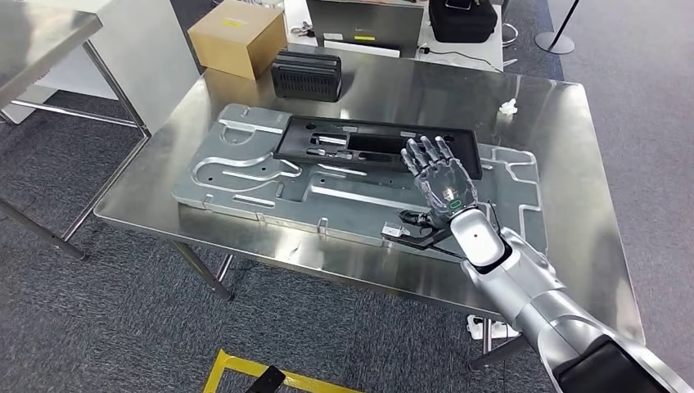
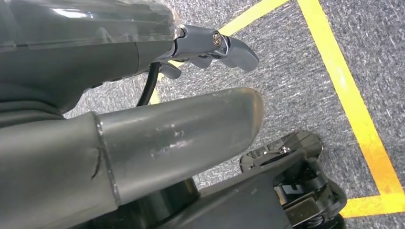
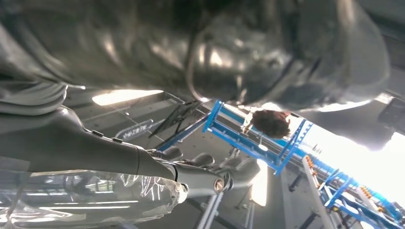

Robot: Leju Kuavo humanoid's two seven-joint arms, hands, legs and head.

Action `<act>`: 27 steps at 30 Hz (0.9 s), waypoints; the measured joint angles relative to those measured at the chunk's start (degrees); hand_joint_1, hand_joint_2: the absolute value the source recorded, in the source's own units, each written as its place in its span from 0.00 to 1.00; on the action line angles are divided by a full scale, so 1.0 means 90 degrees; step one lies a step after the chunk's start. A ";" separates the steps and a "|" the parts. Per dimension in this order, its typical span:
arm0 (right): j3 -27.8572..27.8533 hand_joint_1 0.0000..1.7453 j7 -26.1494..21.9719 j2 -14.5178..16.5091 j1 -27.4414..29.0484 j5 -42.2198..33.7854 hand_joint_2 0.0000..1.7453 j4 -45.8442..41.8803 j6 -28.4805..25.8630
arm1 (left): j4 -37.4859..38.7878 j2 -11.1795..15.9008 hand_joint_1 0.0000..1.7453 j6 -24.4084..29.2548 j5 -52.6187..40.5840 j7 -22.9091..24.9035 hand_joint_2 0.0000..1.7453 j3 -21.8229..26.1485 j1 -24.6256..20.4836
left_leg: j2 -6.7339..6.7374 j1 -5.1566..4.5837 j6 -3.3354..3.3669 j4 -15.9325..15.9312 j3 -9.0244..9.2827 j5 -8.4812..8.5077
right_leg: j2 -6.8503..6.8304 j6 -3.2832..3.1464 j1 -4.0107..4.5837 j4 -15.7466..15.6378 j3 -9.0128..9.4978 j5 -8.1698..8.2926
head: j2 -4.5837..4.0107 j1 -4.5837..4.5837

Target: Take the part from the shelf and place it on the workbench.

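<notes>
The part, a long black plastic frame (image 1: 360, 143), lies flat on the grey metal fixture plate (image 1: 245, 176) that covers much of the steel workbench (image 1: 425, 90). My right hand (image 1: 440, 176) hovers over the frame's right end, fingers spread and holding nothing. In the right wrist view the right hand (image 3: 119, 157) shows its thumb and dark fingers against the ceiling lights, with nothing between them. My left hand (image 2: 181, 138) hangs over grey carpet, thumb and a finger stretched out, nothing in it.
A cardboard box (image 1: 237, 37) and a black ribbed case (image 1: 306, 75) stand at the bench's far left. A small white object (image 1: 509, 106) lies at the far right. A small black bracket (image 1: 413, 229) sits by my wrist. Another table (image 1: 41, 33) stands left; yellow floor tape (image 1: 245, 372) runs below.
</notes>
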 joint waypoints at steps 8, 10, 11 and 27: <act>-0.0005 0.00 0.0002 0.0020 0.0015 0.0000 0.00 0.0002 0.0004 | 0.0000 -0.0001 0.00 0.0004 0.0002 0.0000 0.00 0.0002 0.0034 | -0.0032 0.0030 -0.0208 0.1510 -0.0506 -0.1156 | -0.0034 -0.0374 0.0052 -0.0075 -0.0471 0.0454 | 0.0000 -0.0013; -0.0005 0.00 0.0002 0.0020 0.0020 0.0000 0.00 0.0004 0.0009 | 0.0000 -0.0001 0.00 0.0004 0.0002 0.0000 0.00 0.0002 0.0030 | -0.0032 0.0023 -0.0183 0.1846 -0.0416 -0.1093 | -0.0036 -0.0374 0.0088 -0.0062 -0.0649 0.0587 | 0.0000 -0.0013; -0.0006 0.00 0.0002 0.0020 0.0022 0.0000 0.00 0.0005 0.0014 | 0.0000 -0.0001 0.00 0.0004 0.0001 0.0000 0.00 0.0002 0.0030 | -0.0033 0.0014 -0.0148 0.1691 -0.0213 -0.0916 | -0.0037 -0.0369 0.0103 -0.0055 -0.0733 0.0651 | 0.0000 -0.0013; -0.0078 0.00 0.0007 -0.0024 0.0037 -0.0002 0.00 0.0014 0.0067 | 0.0000 -0.0028 0.00 -0.0017 -0.0031 0.0019 0.00 0.0005 -0.0009 | 0.0014 -0.0063 0.0210 -0.0165 0.0177 -0.0106 | -0.0034 0.0011 0.0056 0.1366 -0.0830 0.0155 | 0.0000 0.0021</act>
